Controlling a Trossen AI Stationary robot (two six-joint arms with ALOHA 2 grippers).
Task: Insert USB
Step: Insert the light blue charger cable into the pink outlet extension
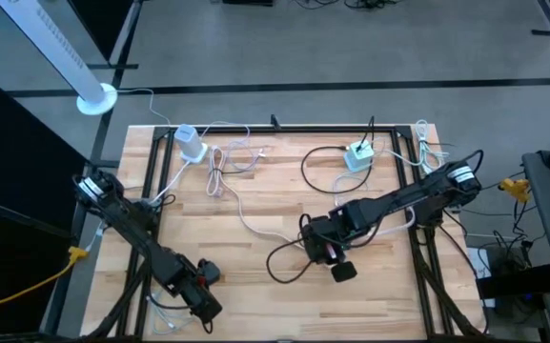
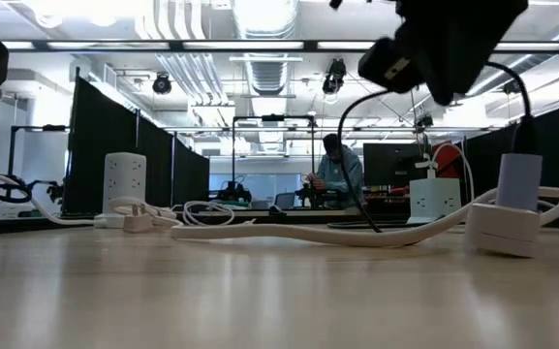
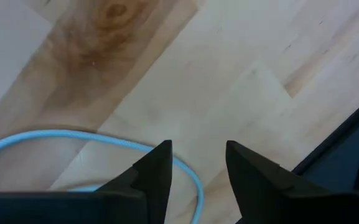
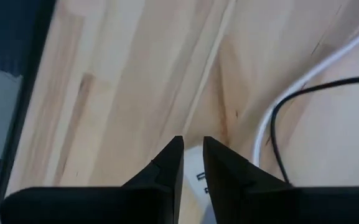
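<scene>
My right gripper (image 1: 332, 255) (image 2: 444, 92) hangs mid-table, pointing steeply down, with only a narrow gap between its fingers (image 4: 192, 140) and nothing between the tips. Below it stands a white charger block (image 2: 500, 228) (image 4: 195, 177), clear of the fingers. A black cable (image 2: 534, 126) (image 4: 277, 124) arcs up beside the block; whether it is plugged in I cannot tell. My left gripper (image 1: 203, 286) (image 3: 198, 146) is low over the near left of the table, open. A pale cable loop (image 3: 73, 134) lies on the wood and runs under its fingers.
A white adapter (image 1: 191, 143) and a pale green power block (image 1: 357, 155) sit at the far side, with white cables (image 1: 219, 171) and a black cable loop (image 1: 284, 257) strewn between. A black frame rail (image 1: 284, 127) borders the table. A person (image 2: 337, 174) stands far behind.
</scene>
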